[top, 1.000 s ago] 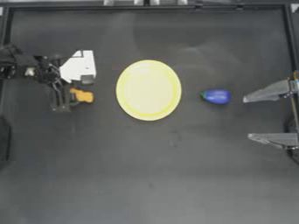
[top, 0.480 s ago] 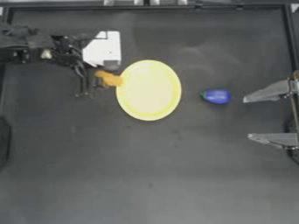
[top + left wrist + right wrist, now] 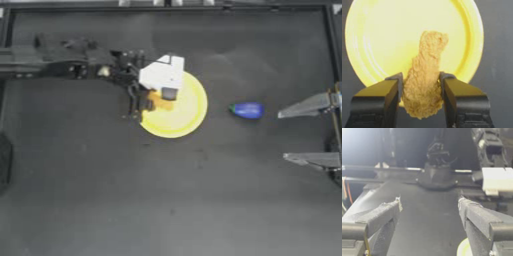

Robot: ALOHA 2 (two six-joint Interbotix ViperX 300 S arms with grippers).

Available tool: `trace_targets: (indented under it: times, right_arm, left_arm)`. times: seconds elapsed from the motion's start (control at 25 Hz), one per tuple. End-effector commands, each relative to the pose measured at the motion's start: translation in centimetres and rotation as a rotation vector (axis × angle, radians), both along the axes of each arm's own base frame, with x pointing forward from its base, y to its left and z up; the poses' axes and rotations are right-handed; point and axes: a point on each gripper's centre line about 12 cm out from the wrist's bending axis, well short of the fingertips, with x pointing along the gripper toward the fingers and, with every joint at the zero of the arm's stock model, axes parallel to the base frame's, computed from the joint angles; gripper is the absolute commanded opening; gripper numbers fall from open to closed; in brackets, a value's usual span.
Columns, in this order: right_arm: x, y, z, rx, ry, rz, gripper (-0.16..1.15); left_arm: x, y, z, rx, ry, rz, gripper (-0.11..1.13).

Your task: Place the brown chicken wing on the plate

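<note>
Brown chicken wing (image 3: 425, 80): lumpy, grainy, orange-tan, narrow at the far end and swelling to a rounded bulb at the near end. Clamped at its thick part between the two dark fingers (image 3: 392, 97) of the left gripper (image 3: 422, 82), one finger pressed to each flank, narrow end sticking out beyond the fingertips. From above, seen as a small orange patch (image 3: 160, 104) over the 9 o'clock portion of the plate (image 3: 184, 117), partly hidden under the white wrist block (image 3: 162, 75)

Plate: large, round, bright yellow, shallow raised rim (image 3: 474, 37), lying flat on the dark bench (image 3: 167, 200). Narrow end of the wing over the plate's face, thick end over the near rim; cannot tell whether touching the surface or held just above it. Nothing else in the plate

Small blue rounded object (image 3: 247, 110) on the bench at 3 o'clock from the plate, apart from its rim

Right gripper (image 3: 310, 132) parked at the bench's 3 o'clock edge, fingers (image 3: 378, 218) spread wide, gripping nothing, well apart from the plate

Against half a second ago: left gripper now shifted in toward the plate, from just outside the 10 o'clock rim to over the plate's 9 o'clock portion, wing carried along. Against one second ago: wing well off the plate then, at its 9 o'clock. Plate, blue object and right gripper unchanged in place
</note>
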Motion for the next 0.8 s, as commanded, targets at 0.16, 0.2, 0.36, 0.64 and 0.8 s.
trace_targets:
  times: [0.16,0.2,0.36,0.64,0.8]
  right_arm:
    - [0.1,0.0,0.3,0.004,-0.012,-0.001,0.98]
    - [0.1,0.0,0.3,0.003,-0.012,0.001,0.98]
    - [0.1,0.0,0.3,0.003,-0.012,-0.001,0.98]
    - [0.0,0.0,0.1,0.003,-0.008,-0.001,0.98]
    - [0.0,0.0,0.0,0.004,-0.008,-0.001,0.98]
  left_arm:
    - [3.1,1.2,0.5,0.041,-0.04,-0.054,0.3]
    - [3.3,1.2,0.3,0.039,-0.038,-0.057,0.3]
    - [4.1,1.5,-0.3,0.023,-0.043,-0.057,0.3]
    - [4.0,1.9,-1.0,0.007,-0.025,-0.057,0.35]
    - [3.8,2.4,-1.1,0.002,-0.024,-0.038,0.57]
